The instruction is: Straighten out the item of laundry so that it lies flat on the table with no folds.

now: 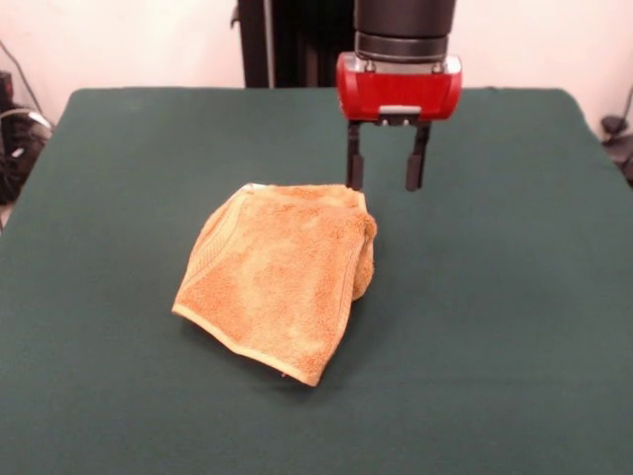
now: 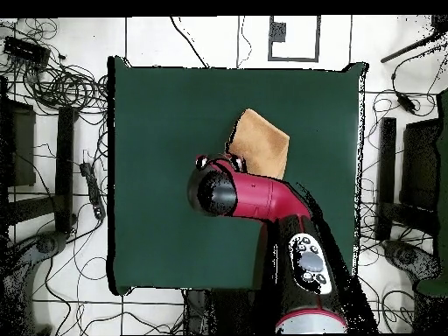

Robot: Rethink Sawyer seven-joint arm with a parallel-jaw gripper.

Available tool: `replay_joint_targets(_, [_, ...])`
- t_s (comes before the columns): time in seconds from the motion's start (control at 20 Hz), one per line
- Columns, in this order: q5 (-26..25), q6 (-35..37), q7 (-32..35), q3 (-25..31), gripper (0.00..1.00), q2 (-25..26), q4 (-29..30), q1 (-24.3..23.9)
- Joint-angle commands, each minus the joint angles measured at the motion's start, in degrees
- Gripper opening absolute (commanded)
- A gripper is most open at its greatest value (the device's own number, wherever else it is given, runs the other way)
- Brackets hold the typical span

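Note:
The golden-orange towel [image 1: 282, 277] lies folded over on itself on the green table [image 1: 495, 297], with a bunched fold along its right side and a hemmed edge at the front. In the overhead view the towel [image 2: 261, 143] shows partly under the arm. My gripper [image 1: 386, 183] hangs from the red wrist just behind the towel's far right corner, fingers pointing down. It is open and empty, with its fingers well above the table. In the overhead view the arm's head hides the gripper.
The red and black arm [image 2: 280, 210] reaches over the table from the base side. Cables and equipment lie on the floor around the table [image 2: 52, 79]. The robot's black pedestal [image 1: 297, 40] stands behind the far edge.

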Motion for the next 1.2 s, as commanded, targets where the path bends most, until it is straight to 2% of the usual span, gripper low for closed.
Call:
replay_joint_targets(0.05, [-2.9, -0.7, 6.3, 1.4, 1.00, 1.3, 1.5, 0.7])
replay_joint_targets(0.9, [-5.3, -0.7, 5.4, 1.2, 1.00, 1.7, 2.2, -0.4])
replay_joint_targets(1.2, [-6.7, -1.2, 6.4, -0.3, 1.00, 3.2, 0.9, 0.9])
